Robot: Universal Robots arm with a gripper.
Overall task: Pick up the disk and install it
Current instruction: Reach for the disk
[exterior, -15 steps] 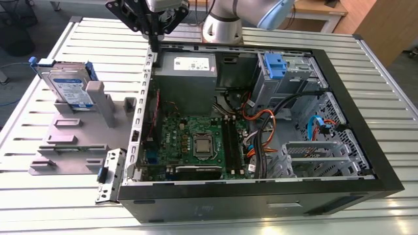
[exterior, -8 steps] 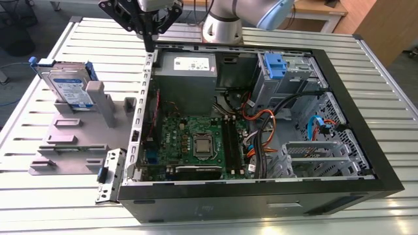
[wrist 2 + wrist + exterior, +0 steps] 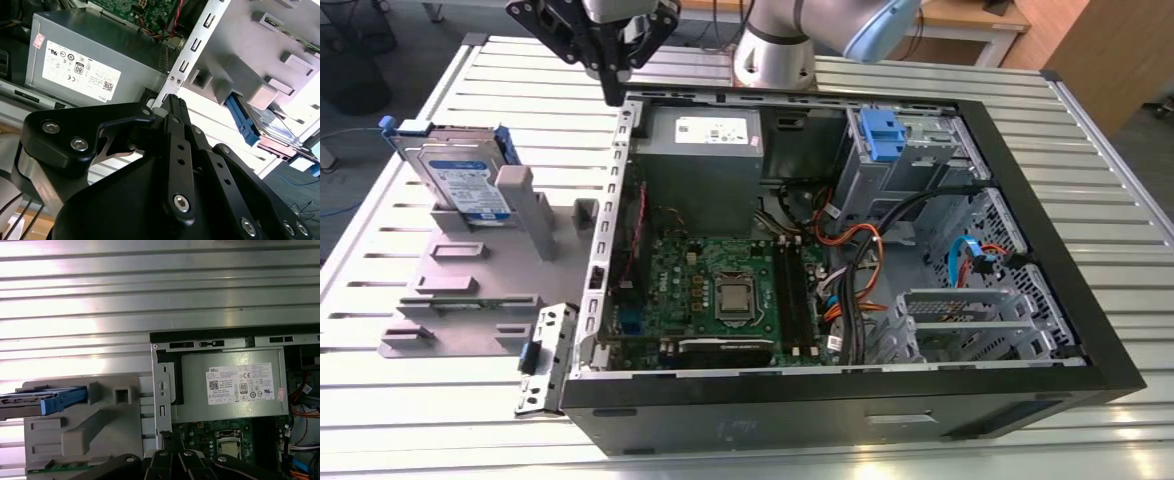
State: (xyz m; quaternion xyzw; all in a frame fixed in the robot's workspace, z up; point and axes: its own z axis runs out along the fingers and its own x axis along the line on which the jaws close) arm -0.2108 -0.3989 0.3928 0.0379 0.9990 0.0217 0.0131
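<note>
Silver disk stands on end, seemingly tilted

Room is free above the disk — a stand post and the case wall crowd 1 side.

shiny ribbed metal table; matt plastic stand; silver disk, blue plastic rails.

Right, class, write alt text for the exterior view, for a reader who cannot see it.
The robot's hand, shut and empty, hangs above a corner of an open computer case lying on a slatted metal table. At the exterior view's left, the disk stands on edge in a grey stand, apart from the hand.
</note>
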